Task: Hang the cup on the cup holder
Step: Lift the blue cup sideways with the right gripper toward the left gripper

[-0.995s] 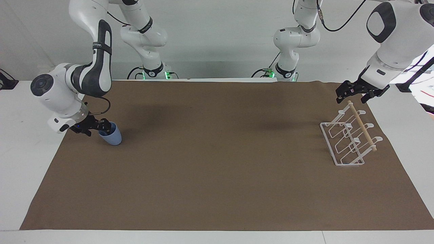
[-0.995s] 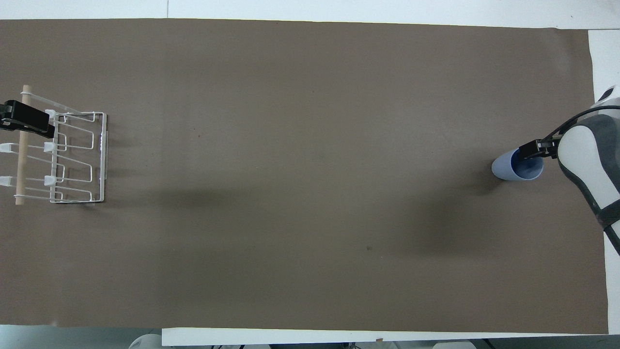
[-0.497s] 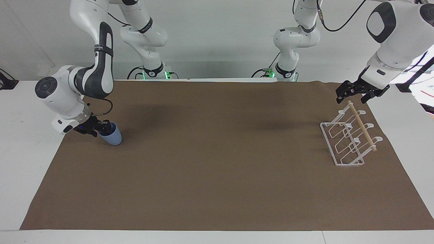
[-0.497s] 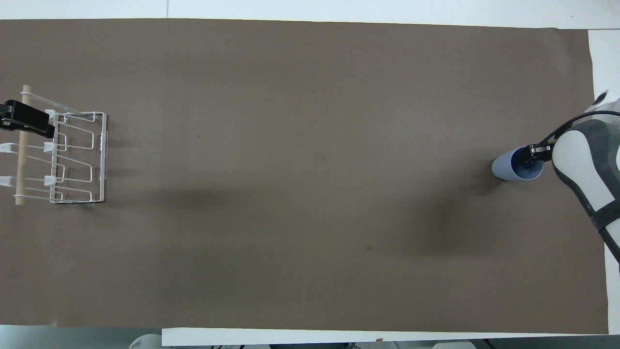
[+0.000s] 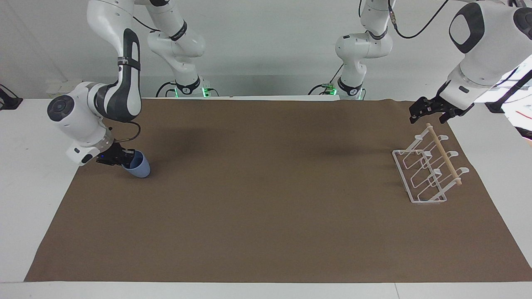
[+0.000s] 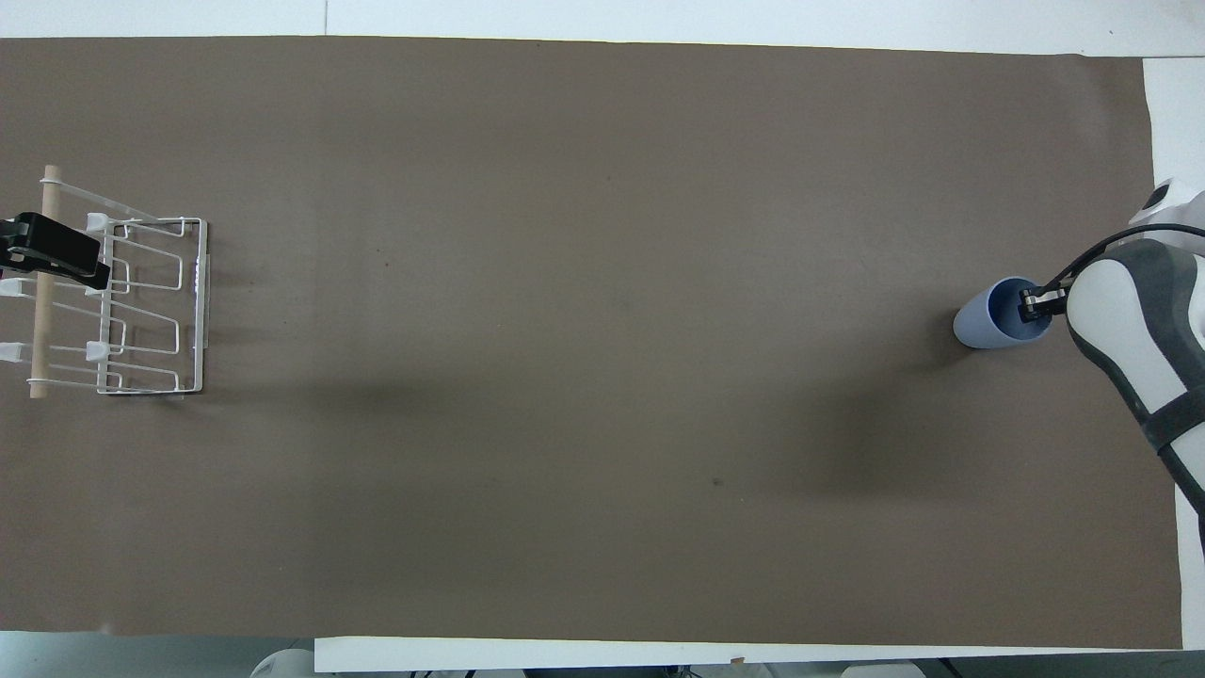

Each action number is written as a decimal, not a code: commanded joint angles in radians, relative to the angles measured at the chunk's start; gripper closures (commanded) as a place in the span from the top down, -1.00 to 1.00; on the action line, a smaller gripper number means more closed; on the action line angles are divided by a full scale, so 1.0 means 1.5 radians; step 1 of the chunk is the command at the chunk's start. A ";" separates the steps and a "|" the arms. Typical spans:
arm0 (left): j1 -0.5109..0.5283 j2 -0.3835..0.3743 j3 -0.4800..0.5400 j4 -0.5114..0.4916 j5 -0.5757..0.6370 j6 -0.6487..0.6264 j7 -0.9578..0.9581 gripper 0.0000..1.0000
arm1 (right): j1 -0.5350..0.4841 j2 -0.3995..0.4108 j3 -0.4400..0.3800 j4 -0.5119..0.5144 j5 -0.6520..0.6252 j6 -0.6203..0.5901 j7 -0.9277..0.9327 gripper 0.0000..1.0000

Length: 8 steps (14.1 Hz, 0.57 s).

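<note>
1. Nearest the robots, the left gripper [image 5: 430, 111] hangs over the cup holder's [image 5: 428, 171] dowel end, fingers apart.
2. Slightly farther, the right gripper [image 5: 124, 159] is clamped on the upright cup's [image 5: 139, 168] rim, at the right arm's end of the mat [image 5: 266, 207].

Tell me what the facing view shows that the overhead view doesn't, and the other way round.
Only the facing view shows most of both arms, their bases, and the left pincer raised above the cup holder rather than touching it. Only the overhead view looks down into the cup, showing a finger of the right pincer inside its rim. Both show the cup upright at the right arm's end of the brown mat and the holder at the left arm's end.
</note>
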State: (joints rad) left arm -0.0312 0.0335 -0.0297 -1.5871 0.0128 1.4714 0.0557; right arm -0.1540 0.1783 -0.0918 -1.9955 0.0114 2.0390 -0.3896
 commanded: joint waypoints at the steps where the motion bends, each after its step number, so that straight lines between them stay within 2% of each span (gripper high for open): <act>1: -0.010 -0.020 -0.002 -0.022 0.011 -0.009 0.007 1.00 | 0.001 -0.014 0.011 0.083 0.008 -0.122 -0.025 -1.00; 2: -0.016 -0.020 -0.001 -0.021 0.012 -0.013 0.008 1.00 | 0.009 -0.019 0.022 0.114 0.022 -0.178 -0.028 -1.00; 3: -0.010 -0.021 -0.001 -0.023 0.012 -0.013 0.007 1.00 | 0.016 -0.028 0.047 0.141 0.085 -0.222 -0.027 -1.00; 4: -0.009 -0.021 0.000 -0.020 0.012 -0.009 0.006 1.00 | 0.019 -0.036 0.055 0.149 0.193 -0.239 -0.023 -1.00; 6: -0.012 -0.022 0.000 -0.022 0.012 -0.007 -0.039 1.00 | 0.047 -0.041 0.059 0.142 0.349 -0.240 -0.017 -1.00; 8: -0.017 -0.022 -0.002 -0.025 0.012 -0.006 -0.128 1.00 | 0.088 -0.041 0.060 0.142 0.436 -0.230 0.041 -1.00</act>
State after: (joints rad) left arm -0.0393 0.0277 -0.0368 -1.5910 0.0128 1.4588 -0.0374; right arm -0.0542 0.1099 -0.0039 -1.7786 0.5575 1.6872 -0.3822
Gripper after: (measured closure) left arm 0.000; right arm 0.956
